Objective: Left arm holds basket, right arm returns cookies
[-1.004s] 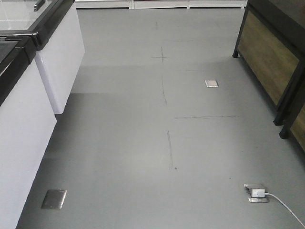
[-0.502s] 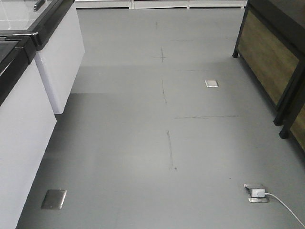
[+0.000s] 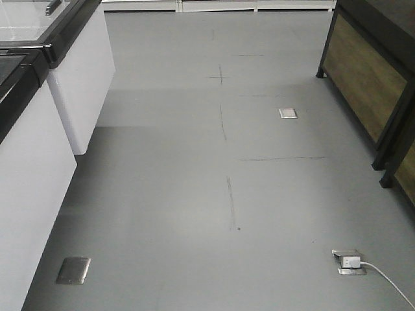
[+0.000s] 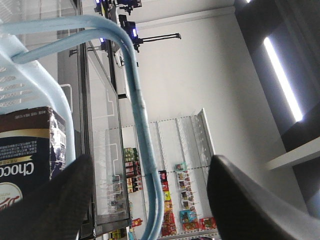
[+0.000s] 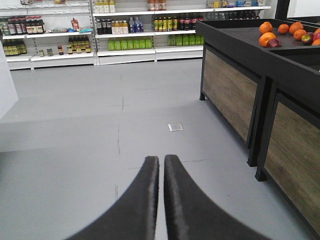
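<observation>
Two claws, two very different states: the left claw (image 4: 152, 165) is spread wide, its dark fingers (image 4: 60, 205) well apart, and one hoop handle (image 4: 134, 85) of the basket (image 4: 14, 92) runs through the gap between them. The handle appears to hang over the palm rather than being pinched, though the contact itself is out of view. The right claw (image 5: 161, 159) is pressed almost shut with nothing between its fingers, and it points along the grey floor (image 5: 75, 145) towards the stocked shelves (image 5: 125, 50) at the far end, with the dark display stand (image 5: 235, 95) off to its side. The cookies (image 4: 25, 155) sit inside the basket, next to its slotted wall, so we judge the return has yet to begin. To do this step well, we would keep the left arm level and quiet so that the handle cannot slide off the open fingers. We would spread the right claw before it goes in, not once it is among the handles. We would come down between the two hoops, close on the box across its narrower faces, and lift straight up until it clears the rim. Only then would we swing it towards a shelf, well clear of the white cabinets (image 3: 39, 168).
</observation>
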